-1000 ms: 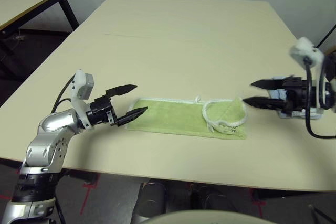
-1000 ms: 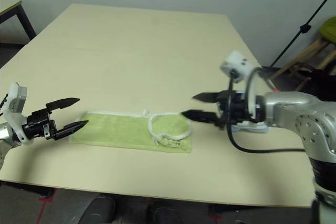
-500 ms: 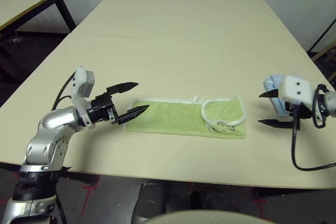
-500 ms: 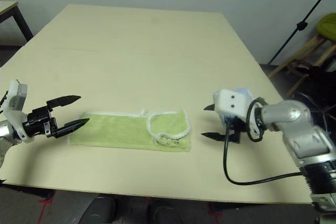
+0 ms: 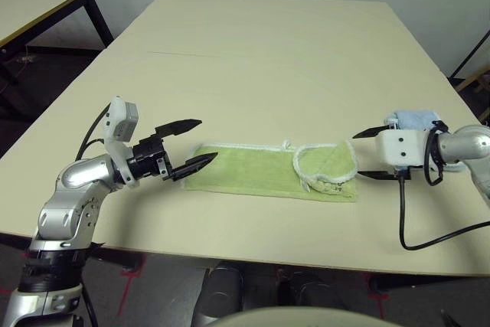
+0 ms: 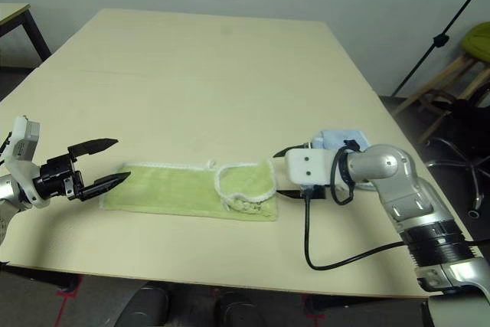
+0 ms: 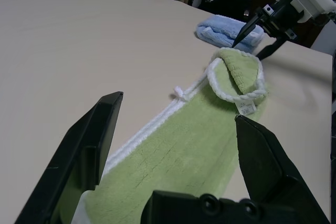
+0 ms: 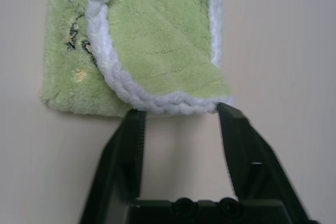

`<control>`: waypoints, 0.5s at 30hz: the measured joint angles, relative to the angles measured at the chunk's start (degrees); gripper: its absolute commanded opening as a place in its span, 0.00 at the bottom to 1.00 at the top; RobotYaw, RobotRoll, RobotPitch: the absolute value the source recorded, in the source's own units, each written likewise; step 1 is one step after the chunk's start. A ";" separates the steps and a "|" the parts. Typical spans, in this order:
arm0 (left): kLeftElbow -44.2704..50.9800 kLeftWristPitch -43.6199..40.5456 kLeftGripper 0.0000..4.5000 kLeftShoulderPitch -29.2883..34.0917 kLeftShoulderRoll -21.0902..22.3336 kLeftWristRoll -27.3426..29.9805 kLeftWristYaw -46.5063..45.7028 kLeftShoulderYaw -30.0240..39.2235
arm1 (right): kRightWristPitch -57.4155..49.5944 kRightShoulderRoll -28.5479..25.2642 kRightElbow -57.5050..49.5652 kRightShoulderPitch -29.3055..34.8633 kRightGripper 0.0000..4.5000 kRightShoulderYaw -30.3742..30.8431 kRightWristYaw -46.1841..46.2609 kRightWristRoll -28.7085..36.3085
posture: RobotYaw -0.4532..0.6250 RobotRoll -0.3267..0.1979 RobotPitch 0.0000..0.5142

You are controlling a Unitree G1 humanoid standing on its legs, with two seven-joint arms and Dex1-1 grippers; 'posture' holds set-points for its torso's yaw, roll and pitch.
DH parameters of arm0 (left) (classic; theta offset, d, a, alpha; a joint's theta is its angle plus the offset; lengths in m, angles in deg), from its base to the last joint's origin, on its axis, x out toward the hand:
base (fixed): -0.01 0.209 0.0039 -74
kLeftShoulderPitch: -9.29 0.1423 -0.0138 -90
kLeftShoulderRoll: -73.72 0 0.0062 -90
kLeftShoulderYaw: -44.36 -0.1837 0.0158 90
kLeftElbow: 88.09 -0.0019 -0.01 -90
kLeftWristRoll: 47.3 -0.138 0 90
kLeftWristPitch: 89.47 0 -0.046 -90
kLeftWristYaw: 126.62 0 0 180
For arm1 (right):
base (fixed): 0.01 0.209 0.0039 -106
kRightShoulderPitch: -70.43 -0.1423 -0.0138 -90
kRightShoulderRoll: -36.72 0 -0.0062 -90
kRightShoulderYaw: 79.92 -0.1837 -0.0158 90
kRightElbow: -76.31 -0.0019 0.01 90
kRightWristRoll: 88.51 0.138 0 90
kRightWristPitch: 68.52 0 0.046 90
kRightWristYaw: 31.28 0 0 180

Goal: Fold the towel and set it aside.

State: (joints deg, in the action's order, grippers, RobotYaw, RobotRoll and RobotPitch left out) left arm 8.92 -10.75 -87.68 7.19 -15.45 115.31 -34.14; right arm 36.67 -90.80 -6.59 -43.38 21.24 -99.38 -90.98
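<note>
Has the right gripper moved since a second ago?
Yes. The right gripper, jaws open, has come in toward the towel, away from the blue cloth, reaching the towel's folded end.

Table [image 5: 253, 59] with towel [image 5: 253, 170], blue cloth [image 5: 416, 119].

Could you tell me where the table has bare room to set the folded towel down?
The whole far half of the table, beyond the towel, is bare. The near strip between the towel and the table's front edge is free too. It is crowded at the towel's ends: the left gripper at one, the right gripper and blue cloth at the other.
</note>
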 measured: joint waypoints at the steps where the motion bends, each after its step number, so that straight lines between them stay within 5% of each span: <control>1: 0.00 0.03 1.00 0.00 -0.05 -0.01 0.00 0.00 | 0.66 0.37 0.14 -0.24 0.26 0.41 -0.04 -0.36 | 0.60 0.62 0.16; 4: 0.00 0.08 1.00 0.00 -0.09 -0.01 0.00 0.00 | 1.46 0.94 0.54 -0.38 0.00 1.37 -0.48 -0.72 | 0.61 0.62 0.16; 15: -0.02 0.27 1.00 0.02 -0.16 -0.04 0.05 -0.01 | -0.90 4.22 0.26 -5.29 0.00 1.47 -3.19 1.89 | 0.61 0.62 0.14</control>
State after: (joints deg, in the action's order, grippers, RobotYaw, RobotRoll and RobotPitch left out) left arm 8.90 -10.48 -87.67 7.03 -15.49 115.36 -34.15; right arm 35.76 -86.59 -6.33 -48.67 22.71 -102.56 -89.09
